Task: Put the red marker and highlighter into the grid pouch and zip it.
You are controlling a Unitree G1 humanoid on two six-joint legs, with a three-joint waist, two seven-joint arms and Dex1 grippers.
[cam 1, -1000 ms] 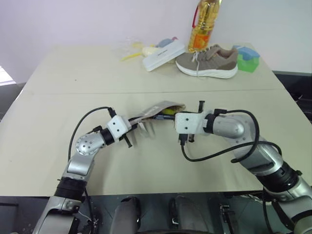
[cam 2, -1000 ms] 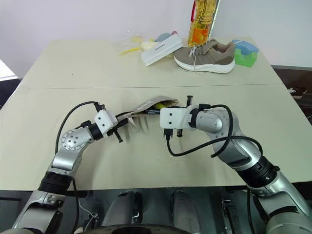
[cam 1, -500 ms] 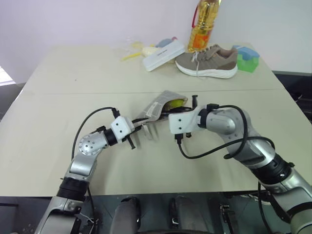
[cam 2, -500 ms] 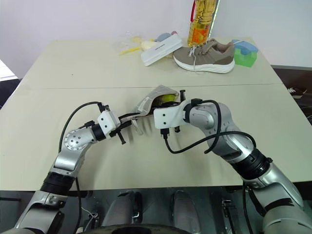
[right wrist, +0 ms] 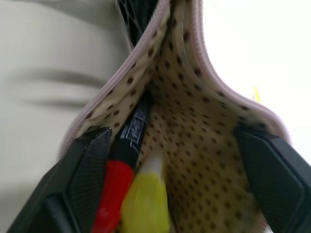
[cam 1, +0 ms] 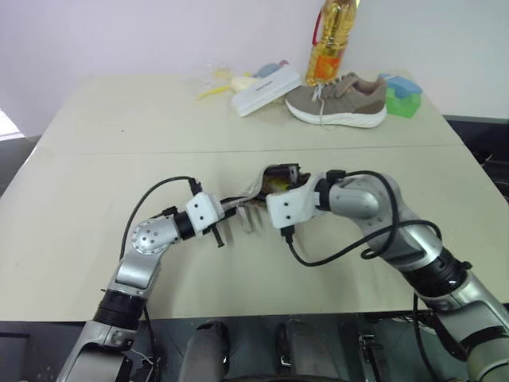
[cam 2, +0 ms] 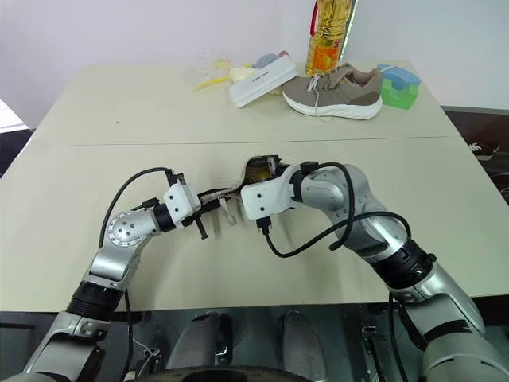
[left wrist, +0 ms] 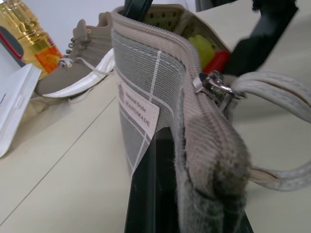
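Left gripper [left wrist: 189, 204]: fingers [left wrist: 150, 194] closed on one end of the grid pouch [left wrist: 146, 68], pinching the zipper-side fabric edge; the white label sits just past the fingertip, and the metal zipper pull with its cord loop [left wrist: 277, 126] hangs beside the fingers. The pouch is lifted off the tabletop [cam 1: 119, 151] at this end and stands on edge, mouth gaping at the far end.

Right gripper [right wrist: 170, 189]: fingers [right wrist: 82, 184] spread wide apart, one to either side of the pouch's open mouth, the dotted lining between them. Nothing is clamped between them that I can make out. In the head views this gripper [cam 1: 280, 185] sits right at the pouch opening, opposite the left one.

Red marker [right wrist: 114, 194]: inside the pouch, lying along the lining, black end deeper in, just beside one of the right fingers.

Highlighter [right wrist: 143, 199]: inside the pouch too, touching the marker on its side, between the right fingers. Both also show as yellow and red in the mouth of the pouch from the left wrist.

Zipper is still open.

Far edge of the tabletop: a shoe [cam 1: 338, 99], a bottle of oil [cam 1: 332, 40], a white box [cam 1: 266, 89], a green block [cam 1: 406, 97], all well apart from the fingers.
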